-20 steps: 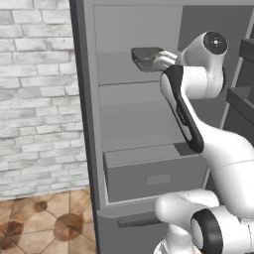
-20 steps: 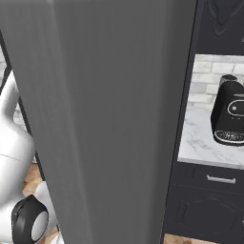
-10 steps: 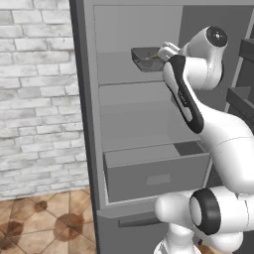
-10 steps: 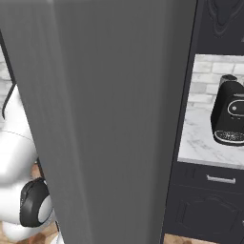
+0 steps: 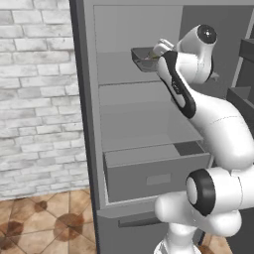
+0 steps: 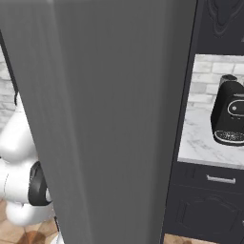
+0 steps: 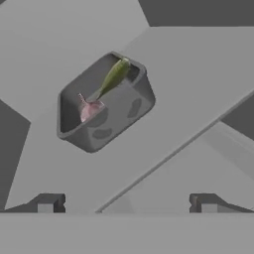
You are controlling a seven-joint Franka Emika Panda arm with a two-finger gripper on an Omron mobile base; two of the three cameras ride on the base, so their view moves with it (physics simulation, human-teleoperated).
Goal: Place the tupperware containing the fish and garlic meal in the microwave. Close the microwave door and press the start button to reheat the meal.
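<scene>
The tupperware [image 5: 145, 57] is a small grey translucent box on the upper shelf of an open grey cabinet of shelves. In the hand view the tupperware [image 7: 104, 101] lies tilted ahead of me, with the fish and garlic meal [image 7: 101, 92] showing as a green strip and a pink piece inside. My gripper [image 7: 126, 203] is open, its fingertips wide apart and short of the box. From the left base view the gripper [image 5: 160, 49] hangs at the box's right edge. The microwave and its door are out of view.
A tall grey door panel [image 6: 109, 119] blocks most of the right base view. A black coffee machine [image 6: 231, 114] stands on a marble counter [image 6: 200, 143] over dark cabinets. A grey drawer [image 5: 154, 171] juts out below the shelves. A white brick wall [image 5: 34, 99] is to the left.
The arm has shifted its pose, its upper joint moving slightly up and its lower body rising in the right base view. The tupperware stays in the same spot on the shelf.
</scene>
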